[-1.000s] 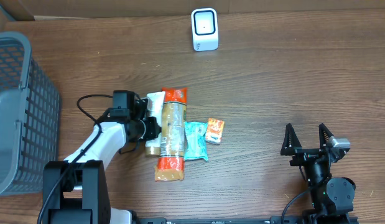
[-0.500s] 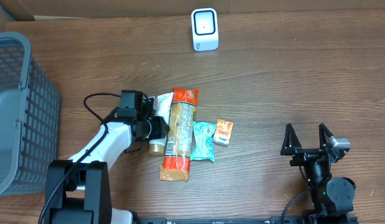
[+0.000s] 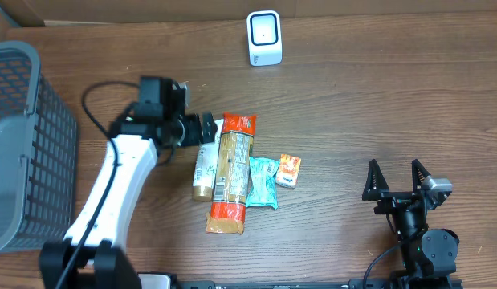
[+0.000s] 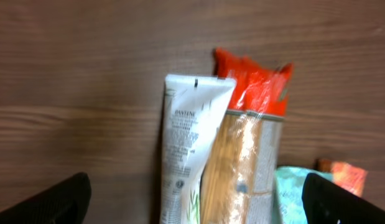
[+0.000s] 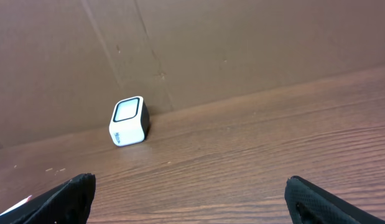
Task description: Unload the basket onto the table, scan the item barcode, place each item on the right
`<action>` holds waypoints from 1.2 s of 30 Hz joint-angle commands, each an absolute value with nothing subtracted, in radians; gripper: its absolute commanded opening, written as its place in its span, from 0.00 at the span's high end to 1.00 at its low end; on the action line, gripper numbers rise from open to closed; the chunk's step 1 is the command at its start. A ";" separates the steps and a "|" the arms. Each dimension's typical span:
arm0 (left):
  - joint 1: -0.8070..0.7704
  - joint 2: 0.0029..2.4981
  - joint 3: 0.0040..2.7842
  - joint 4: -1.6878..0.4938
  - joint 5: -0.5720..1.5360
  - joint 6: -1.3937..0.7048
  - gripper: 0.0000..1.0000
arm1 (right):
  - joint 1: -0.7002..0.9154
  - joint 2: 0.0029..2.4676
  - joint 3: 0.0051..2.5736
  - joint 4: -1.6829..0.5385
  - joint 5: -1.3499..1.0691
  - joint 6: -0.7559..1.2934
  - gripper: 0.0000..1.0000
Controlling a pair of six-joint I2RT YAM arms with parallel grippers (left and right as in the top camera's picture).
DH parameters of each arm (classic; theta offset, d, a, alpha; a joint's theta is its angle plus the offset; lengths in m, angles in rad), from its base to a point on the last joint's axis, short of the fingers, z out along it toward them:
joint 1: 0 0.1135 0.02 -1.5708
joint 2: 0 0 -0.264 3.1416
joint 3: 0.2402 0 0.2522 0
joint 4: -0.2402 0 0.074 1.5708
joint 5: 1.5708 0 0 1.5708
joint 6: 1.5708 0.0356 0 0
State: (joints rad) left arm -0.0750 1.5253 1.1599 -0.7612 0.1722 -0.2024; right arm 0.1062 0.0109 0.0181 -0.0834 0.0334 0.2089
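Four items lie side by side mid-table: a white tube (image 3: 204,164), a long pasta pack with red ends (image 3: 230,172), a teal packet (image 3: 262,181) and a small orange packet (image 3: 289,170). The white barcode scanner (image 3: 264,38) stands at the back edge. My left gripper (image 3: 200,128) hovers open over the top end of the tube, holding nothing. In the left wrist view the tube (image 4: 189,143) and the pasta pack (image 4: 248,155) lie between its spread fingers. My right gripper (image 3: 397,181) rests open and empty at the front right. Its wrist view shows the scanner (image 5: 129,121) far ahead.
A tall grey mesh basket (image 3: 27,144) fills the left edge of the table. A cardboard wall runs behind the scanner. Bare wood lies between the items and the right arm.
My left gripper has opened and stopped pushing the white tube, then lifted and drawn back up and left. The items ended slightly further right. The right arm has not moved.
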 commanded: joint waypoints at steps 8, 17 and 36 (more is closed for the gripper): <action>-0.001 1.298 1.525 -1.142 -0.041 -0.107 0.00 | 0.111 0.003 0.008 -0.081 0.040 0.208 0.00; 0.130 1.187 1.525 -1.246 0.165 0.076 0.01 | 0.111 0.003 0.008 -0.081 0.040 0.208 0.00; 0.185 1.214 1.525 -1.283 0.184 0.090 0.00 | 0.111 0.003 0.008 -0.081 0.040 0.208 0.00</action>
